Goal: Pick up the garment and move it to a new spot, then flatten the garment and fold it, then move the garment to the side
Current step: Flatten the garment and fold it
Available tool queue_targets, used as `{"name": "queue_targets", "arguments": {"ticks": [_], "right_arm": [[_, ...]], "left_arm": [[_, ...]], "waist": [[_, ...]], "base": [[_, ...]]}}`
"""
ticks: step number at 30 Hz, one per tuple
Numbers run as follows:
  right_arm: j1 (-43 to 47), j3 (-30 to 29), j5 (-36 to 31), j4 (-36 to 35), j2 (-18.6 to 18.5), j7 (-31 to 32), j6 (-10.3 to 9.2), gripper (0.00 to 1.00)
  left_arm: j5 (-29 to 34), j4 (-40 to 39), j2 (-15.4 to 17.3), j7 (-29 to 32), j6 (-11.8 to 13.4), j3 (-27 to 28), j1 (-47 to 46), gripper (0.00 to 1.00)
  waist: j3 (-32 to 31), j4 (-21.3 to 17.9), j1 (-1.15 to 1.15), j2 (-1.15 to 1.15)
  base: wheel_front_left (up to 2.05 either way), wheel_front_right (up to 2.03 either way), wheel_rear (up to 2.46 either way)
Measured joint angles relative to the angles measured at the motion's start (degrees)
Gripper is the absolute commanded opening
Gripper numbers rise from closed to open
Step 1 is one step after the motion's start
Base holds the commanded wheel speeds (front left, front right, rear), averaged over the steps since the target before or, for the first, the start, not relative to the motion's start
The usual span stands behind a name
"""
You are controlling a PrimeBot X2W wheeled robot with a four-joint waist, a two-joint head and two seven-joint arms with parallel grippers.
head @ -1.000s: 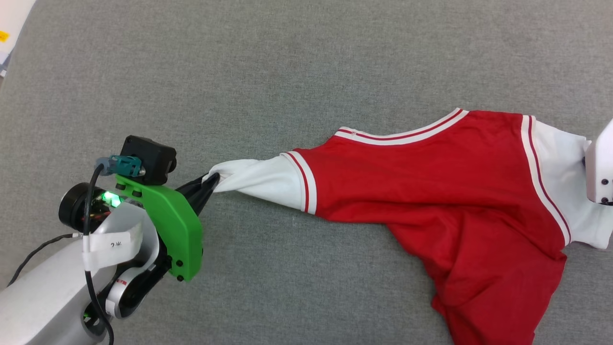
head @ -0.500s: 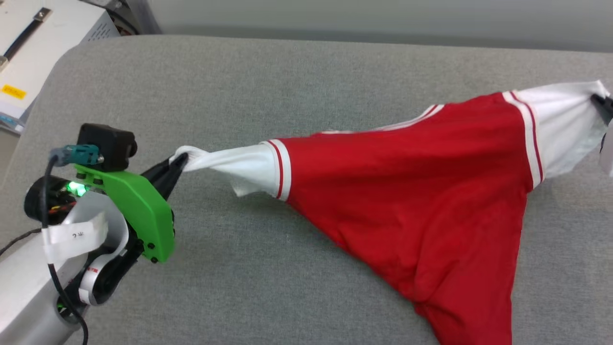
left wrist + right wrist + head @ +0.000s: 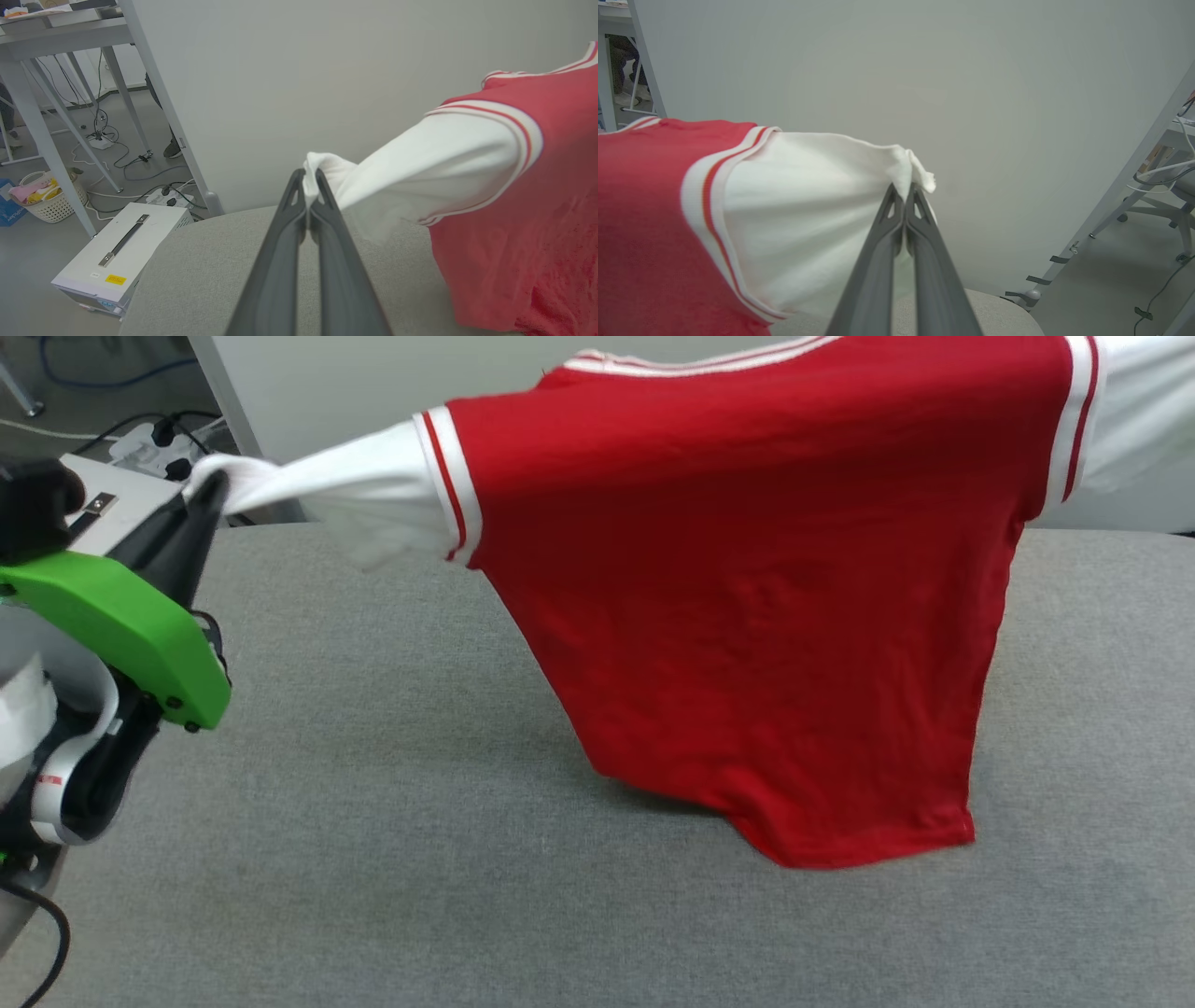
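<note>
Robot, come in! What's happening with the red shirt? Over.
Left gripper, right gripper: each shut on a white sleeve. Red jersey hangs stretched between, hem near grey tabletop. Nothing blocking.

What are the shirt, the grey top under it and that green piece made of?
Shirt: soft matte knit, probably cotton or a blend; it drapes and creases.
Grey top: fabric covering, maybe padded; fine weave texture, rounded edge.
Green piece: hard plastic, smooth with slight sheen, dark screws in it.
</note>
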Motion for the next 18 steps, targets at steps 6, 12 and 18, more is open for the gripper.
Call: {"name": "queue_targets", "arguments": {"ticks": [6, 12, 18], "right_arm": [[-2.4, 0.6, 0.9, -2.3, -0.7, -2.2, 0.0, 0.0], [-4.4, -0.1, 1.0, -2.6, -0.5, -4.8, 0.0, 0.0], [-7.8, -0.5, 1.0, -0.7, 1.1, -4.1, 0.01, 0.0]], "left_arm": [[0.2, -0.2, 0.6, -2.7, 1.8, 3.3, -2.1, 0.0], [0.6, 0.4, 0.6, -3.9, 2.2, 4.4, -4.2, 0.0], [0.2, 4.2, 0.4, -3.7, -0.6, 4.8, -6.7, 0.0]], "waist": [[-1.8, -1.0, 0.0, 0.0], [-1.4, -1.4, 0.0, 0.0], [0.8, -1.6, 0.0, 0.0]], "base": [[0.0, 0.0, 0.0], [0.0, 0.0, 0.0], [0.0, 0.0, 0.0]]}}
